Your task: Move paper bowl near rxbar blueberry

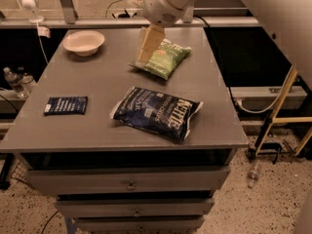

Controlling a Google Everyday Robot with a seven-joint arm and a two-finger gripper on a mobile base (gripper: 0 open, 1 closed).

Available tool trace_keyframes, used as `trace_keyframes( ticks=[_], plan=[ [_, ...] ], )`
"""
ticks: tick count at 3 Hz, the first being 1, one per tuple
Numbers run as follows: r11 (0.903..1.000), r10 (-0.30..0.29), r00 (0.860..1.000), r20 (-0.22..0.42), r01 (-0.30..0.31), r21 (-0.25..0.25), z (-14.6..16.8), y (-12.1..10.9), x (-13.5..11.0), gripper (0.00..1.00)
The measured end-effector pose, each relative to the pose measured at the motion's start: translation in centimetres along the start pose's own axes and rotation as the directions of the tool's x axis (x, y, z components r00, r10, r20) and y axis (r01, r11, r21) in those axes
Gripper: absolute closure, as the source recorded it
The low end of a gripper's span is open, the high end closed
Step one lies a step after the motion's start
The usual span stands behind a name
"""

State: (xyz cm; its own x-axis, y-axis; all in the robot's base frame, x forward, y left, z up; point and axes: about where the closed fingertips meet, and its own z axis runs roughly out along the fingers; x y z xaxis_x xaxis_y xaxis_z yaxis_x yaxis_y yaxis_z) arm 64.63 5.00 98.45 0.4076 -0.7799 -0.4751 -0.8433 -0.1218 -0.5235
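Note:
The paper bowl [83, 42] is cream and round, standing upright at the far left corner of the grey table [97, 77]. The rxbar blueberry [66, 105] is a small flat navy wrapper lying near the table's left edge, well in front of the bowl. My gripper [147, 46] hangs from the white arm over the far middle of the table, to the right of the bowl and well above the green bag's left end. It holds nothing that I can see.
A green chip bag [163, 58] lies at the far centre. A large dark blue Kettle chip bag [157, 113] lies at the centre front. The table has drawers below. Water bottles [15, 81] stand on the left, beyond the table edge.

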Motion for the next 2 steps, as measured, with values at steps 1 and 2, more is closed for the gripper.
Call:
trace_keyframes(
  ticks=[1,2],
  plan=[
    [0.9996,-0.027,0.999,0.033,0.028,-0.008,4.3,-2.1,0.7,0.0],
    [0.9987,-0.041,0.996,0.074,0.043,-0.026,8.6,-3.8,1.1,0.0]
  ],
)
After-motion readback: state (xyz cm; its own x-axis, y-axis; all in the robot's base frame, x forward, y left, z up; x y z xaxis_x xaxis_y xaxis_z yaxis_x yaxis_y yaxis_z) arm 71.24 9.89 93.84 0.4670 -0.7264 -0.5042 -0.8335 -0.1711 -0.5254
